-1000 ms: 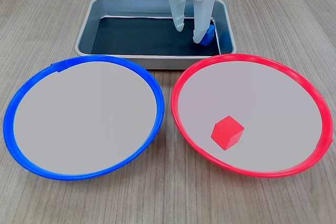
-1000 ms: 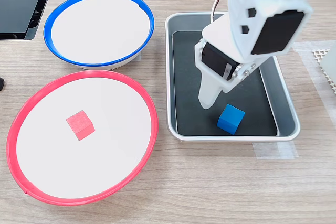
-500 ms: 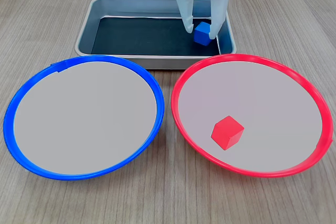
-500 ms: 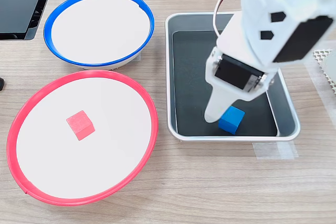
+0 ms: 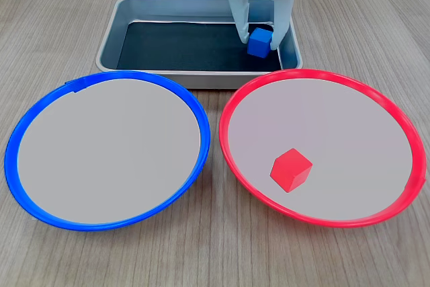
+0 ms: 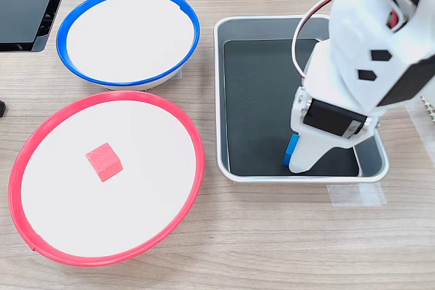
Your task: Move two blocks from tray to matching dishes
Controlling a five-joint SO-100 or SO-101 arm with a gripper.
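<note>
The blue block (image 5: 259,42) is bracketed by the gripper (image 5: 259,37), jaws narrowly parted (firm contact cannot be told). Being judged light and rigid, it should be pinched across opposite flat faces.

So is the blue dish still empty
Yes, the blue dish holds nothing; the red block lies in the red dish.

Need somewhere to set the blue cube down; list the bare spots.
The blue-rimmed dish is wholly bare. The red-rimmed dish is free all round the red cube. The tray is bare toward the first exterior view's left; its right end is crowded by the end effector straddling the blue cube.
</note>
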